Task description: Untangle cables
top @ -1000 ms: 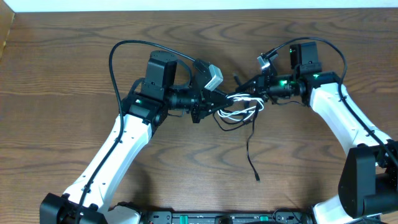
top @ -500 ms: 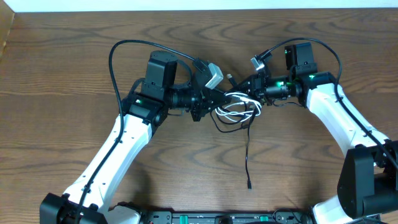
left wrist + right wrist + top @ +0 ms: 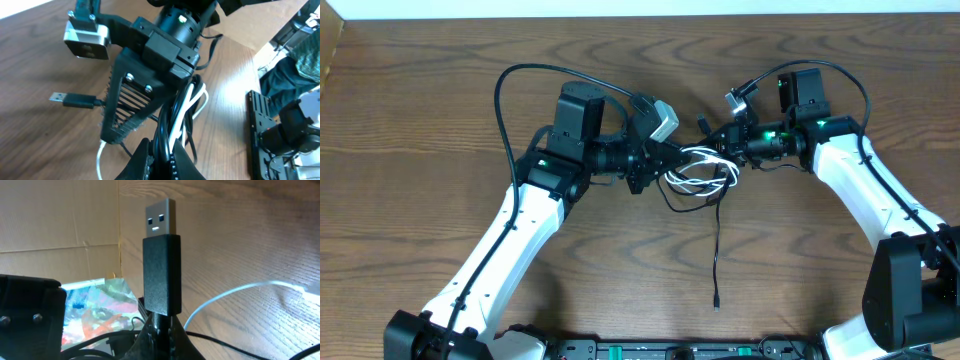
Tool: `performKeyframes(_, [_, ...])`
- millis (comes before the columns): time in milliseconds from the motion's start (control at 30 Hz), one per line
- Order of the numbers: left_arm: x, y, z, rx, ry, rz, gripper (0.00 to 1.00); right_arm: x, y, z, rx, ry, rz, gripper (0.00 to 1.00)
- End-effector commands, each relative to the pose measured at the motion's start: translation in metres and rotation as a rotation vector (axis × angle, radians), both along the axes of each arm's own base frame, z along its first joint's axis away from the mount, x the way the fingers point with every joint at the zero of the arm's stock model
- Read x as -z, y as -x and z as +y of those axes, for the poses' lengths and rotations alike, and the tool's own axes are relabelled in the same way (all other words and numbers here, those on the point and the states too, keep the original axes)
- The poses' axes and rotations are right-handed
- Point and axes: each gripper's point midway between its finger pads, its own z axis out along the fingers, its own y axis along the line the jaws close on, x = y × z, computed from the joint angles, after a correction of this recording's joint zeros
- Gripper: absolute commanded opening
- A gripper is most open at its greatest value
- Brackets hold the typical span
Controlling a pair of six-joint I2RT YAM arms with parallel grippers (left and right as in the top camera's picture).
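Left tool (image 3: pixel 161 155) pinched black cable (image 3: pixel 165 131) and white cable (image 3: pixel 181 120) together; right tool (image 3: pixel 160 335) pinched the black cable beneath its plug (image 3: pixel 161 215). Pulling apart could tighten the loops (image 3: pixel 705 172) between tools

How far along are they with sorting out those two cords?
Nothing looks done yet: the white cable and black cable are looped together between the arms. In hand: the left gripper pinches both, the right gripper holds the black plug. Left: pulling them apart.
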Motion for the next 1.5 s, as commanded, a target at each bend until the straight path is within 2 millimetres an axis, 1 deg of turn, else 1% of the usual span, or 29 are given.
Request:
performKeyframes(0, [-0.006,-0.017,0.004,-0.09,-0.01,-0.021,0.07,-0.001,0.011,0.006,-0.036,-0.012,0.009,0.01])
performKeyframes(67, [-0.009,-0.029,0.006,-0.166,-0.006,-0.008,0.07,0.0,0.016,0.008,-0.049,-0.008,0.022,0.01])
performKeyframes(133, [-0.014,-0.037,0.007,-0.205,0.006,-0.015,0.07,0.001,0.021,0.012,-0.062,-0.004,0.044,0.01])
performKeyframes(167, [-0.017,-0.039,0.006,-0.205,0.016,-0.031,0.07,0.0,0.028,0.017,-0.084,-0.015,0.055,0.01])
performKeyframes(233, [-0.018,-0.039,0.006,-0.205,0.018,-0.034,0.07,-0.005,0.032,0.024,-0.116,-0.046,0.046,0.01])
performKeyframes(300, [-0.016,-0.038,0.005,-0.202,0.014,-0.027,0.07,-0.011,0.032,0.027,-0.131,-0.075,0.024,0.02])
performKeyframes(367, [-0.013,-0.036,0.003,-0.196,0.009,-0.016,0.07,-0.013,0.027,0.027,-0.123,-0.084,0.014,0.05])
performKeyframes(433, [-0.011,-0.034,0.002,-0.192,0.004,-0.006,0.07,-0.016,0.021,0.026,-0.106,-0.091,0.0,0.11])
performKeyframes(533, [-0.011,-0.034,0.003,-0.192,0.003,-0.006,0.07,-0.017,0.016,0.022,-0.091,-0.09,-0.011,0.18])
performKeyframes(567, [-0.011,-0.034,0.003,-0.192,0.004,-0.006,0.07,-0.017,0.015,0.021,-0.088,-0.09,-0.011,0.21])
performKeyframes(600, [-0.011,-0.034,0.003,-0.192,0.004,-0.006,0.08,-0.017,0.014,0.019,-0.083,-0.09,-0.011,0.29])
performKeyframes(633, [-0.011,-0.034,0.003,-0.192,0.004,-0.006,0.08,-0.017,0.013,0.018,-0.08,-0.09,-0.011,0.36])
performKeyframes(667, [-0.011,-0.034,0.003,-0.192,0.004,-0.006,0.07,-0.015,0.011,0.016,-0.068,-0.08,-0.014,0.48])
performKeyframes(700, [-0.011,-0.034,0.003,-0.192,0.004,-0.006,0.07,-0.013,0.009,0.015,-0.059,-0.069,-0.016,0.55])
performKeyframes(733, [-0.011,-0.034,0.003,-0.192,0.004,-0.006,0.08,-0.012,0.008,0.014,-0.052,-0.061,-0.018,0.61])
performKeyframes(767, [-0.011,-0.034,0.003,-0.192,0.004,-0.006,0.07,-0.011,0.006,0.013,-0.045,-0.052,-0.02,0.63])
performKeyframes(933, [-0.011,-0.034,0.003,-0.192,0.003,-0.007,0.08,-0.005,-0.003,0.002,0.006,-0.013,-0.018,0.66])
performKeyframes(1000, [-0.011,-0.034,0.003,-0.193,0.003,-0.008,0.07,-0.005,-0.01,-0.008,0.05,-0.017,0.009,0.68])
performKeyframes(1033, [-0.01,-0.038,0.005,-0.216,-0.009,-0.013,0.08,-0.005,-0.017,-0.018,0.08,-0.017,0.004,0.69])
performKeyframes(1133, [-0.007,-0.044,0.009,-0.257,-0.031,-0.023,0.07,-0.005,-0.027,-0.038,0.138,-0.018,0.012,0.73])
performKeyframes(1233, [-0.007,-0.045,0.009,-0.26,-0.032,-0.024,0.07,-0.004,-0.035,-0.056,0.186,-0.016,0.014,0.75])
performKeyframes(1267, [-0.007,-0.045,0.009,-0.26,-0.032,-0.024,0.08,-0.003,-0.04,-0.066,0.216,-0.009,0.013,0.76])
performKeyframes(1333, [-0.007,-0.047,0.01,-0.28,-0.03,-0.011,0.07,-0.003,-0.042,-0.075,0.241,-0.01,0.024,0.76])
performKeyframes(1400, [-0.004,-0.057,0.017,-0.367,-0.038,0.021,0.07,-0.001,-0.039,-0.079,0.258,-0.015,0.071,0.71])
performKeyframes(1433, [-0.002,-0.065,0.023,-0.432,-0.047,0.04,0.07,0.0,-0.037,-0.079,0.258,-0.013,0.086,0.66])
performKeyframes(1467, [0.002,-0.078,0.036,-0.565,-0.057,0.08,0.08,0.002,-0.033,-0.075,0.248,-0.009,0.11,0.59])
